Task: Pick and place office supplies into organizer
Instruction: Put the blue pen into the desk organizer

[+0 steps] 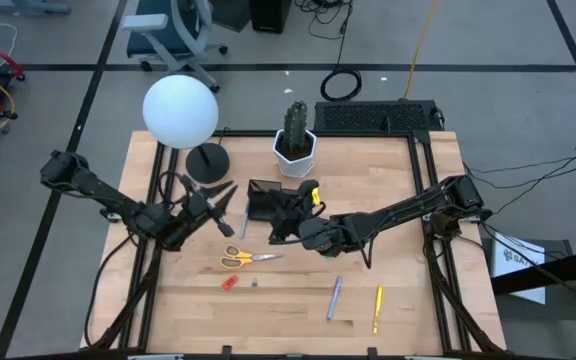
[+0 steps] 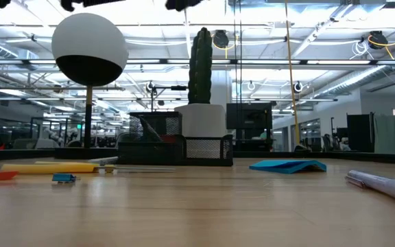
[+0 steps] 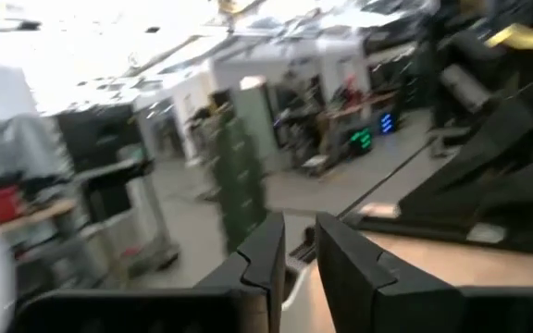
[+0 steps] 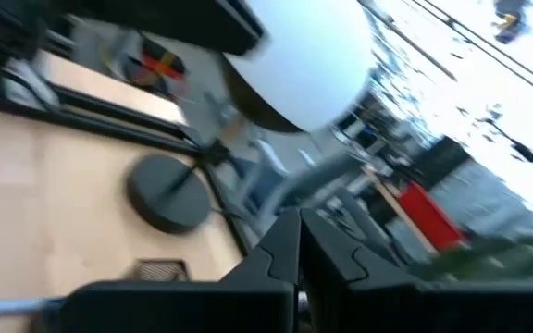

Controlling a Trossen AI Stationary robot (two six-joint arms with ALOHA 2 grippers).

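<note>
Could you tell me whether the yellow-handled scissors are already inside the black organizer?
No, the scissors lie flat on the bare wooden table, in front of the organizer and apart from it.

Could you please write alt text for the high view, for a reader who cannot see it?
Seen from above, two dark arms meet at mid-table: the right gripper beside the black organizer, the left gripper near the lamp base. Yellow-handled scissors, a purple pen, a yellow pen and a red-orange piece lie on the wooden table; a cactus pot stands behind.
</note>
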